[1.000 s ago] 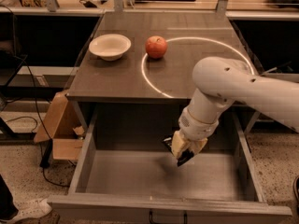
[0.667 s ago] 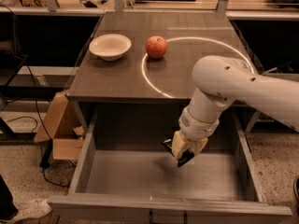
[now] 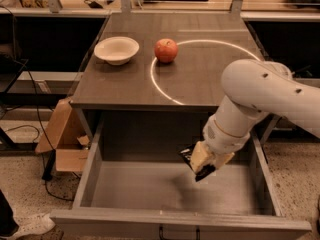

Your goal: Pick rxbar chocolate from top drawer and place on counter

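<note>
Camera view: gripper [image 3: 204,162] hangs lower right of centre inside the open top drawer [image 3: 125,184], jaws pinching the rxbar chocolate [image 3: 187,155]. Looks like the lift-out step. Next it needs raising up onto the worktop [image 3: 200,79].

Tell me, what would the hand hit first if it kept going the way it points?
Probably the grey floor of the top drawer, since the hand, gripping the rxbar chocolate, points down into it; how far above it hangs is unclear.
</note>
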